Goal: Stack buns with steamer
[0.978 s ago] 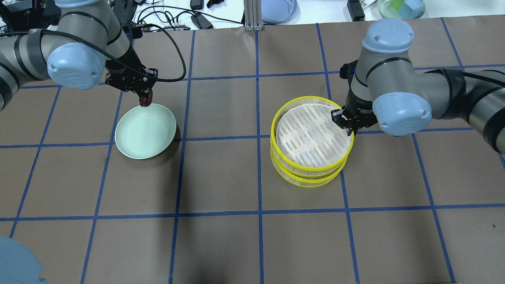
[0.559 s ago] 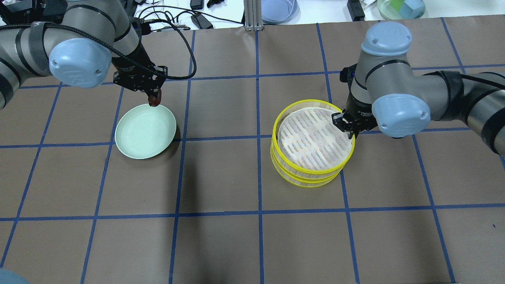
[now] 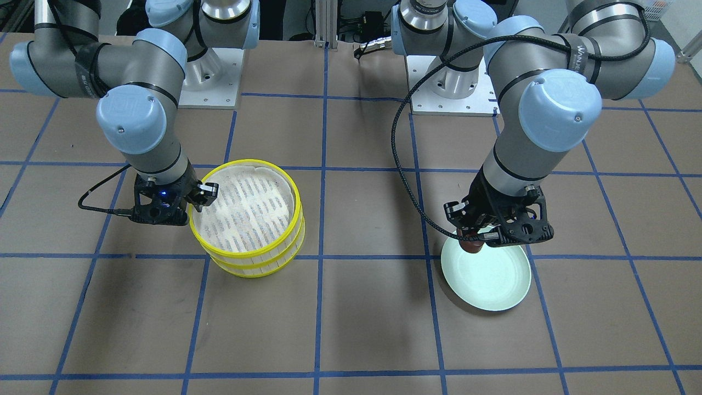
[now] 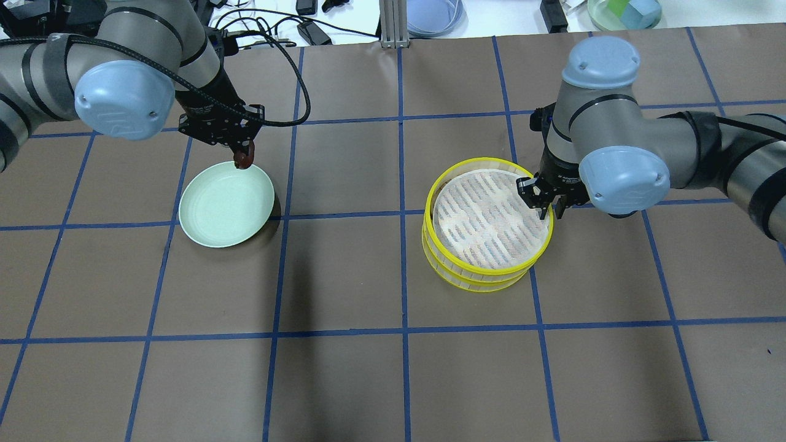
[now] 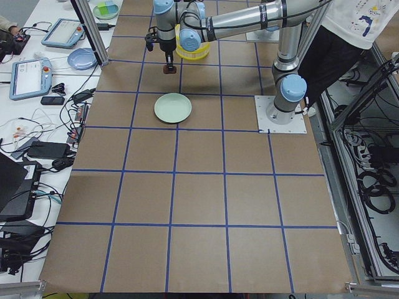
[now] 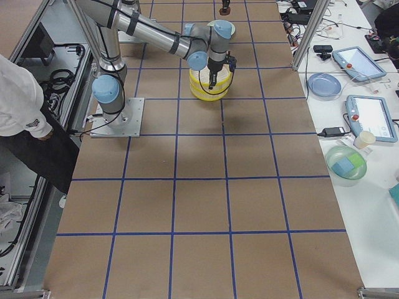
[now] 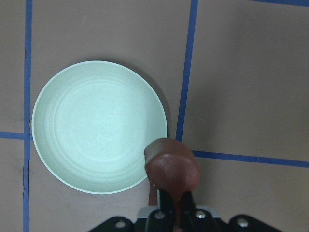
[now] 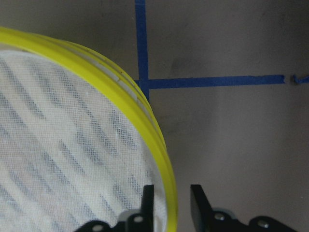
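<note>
My left gripper [image 4: 244, 157] is shut on the dark reddish-brown bun [image 4: 244, 161], which hangs high above the far edge of the pale green plate [image 4: 212, 209]. The bun [image 7: 172, 167] and plate [image 7: 91, 125] show in the left wrist view, and in the front view too, the bun [image 3: 471, 246] over the plate [image 3: 493, 288]. The two yellow-rimmed steamer baskets [image 4: 485, 215] stand stacked at centre right. My right gripper [image 4: 544, 204] straddles the top basket's rim [image 8: 145, 121], one finger inside, one outside, and is opening. The cream-white bun is hidden.
The brown table has a grid of blue tape lines. A blue dish [image 4: 433, 15], a clear bowl [image 4: 623, 12] and cables lie beyond the table's far edge. A person [image 6: 25, 106] stands beside the robot bases.
My left gripper has moved right along the plate's far edge with the brown bun. My right gripper has lowered the top basket slightly onto the lower one.
</note>
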